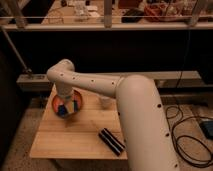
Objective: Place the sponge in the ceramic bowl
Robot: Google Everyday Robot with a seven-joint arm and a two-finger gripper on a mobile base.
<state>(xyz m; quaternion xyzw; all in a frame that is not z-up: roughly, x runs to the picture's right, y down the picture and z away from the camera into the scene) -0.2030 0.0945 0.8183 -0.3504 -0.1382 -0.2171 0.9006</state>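
Observation:
The orange-red ceramic bowl sits at the back left of the wooden table. My white arm reaches across from the right, and its gripper hangs straight down over the bowl's left half. Directly under the gripper lies the small blue sponge, inside the bowl near its front left rim. The wrist hides the gripper's tips and much of the bowl's inside. I cannot tell whether the sponge is held or lying free.
A long black ribbed bar lies near the table's front right edge. A small white cup-like thing stands behind my arm at the table's back. Black cables loop on the floor to the right.

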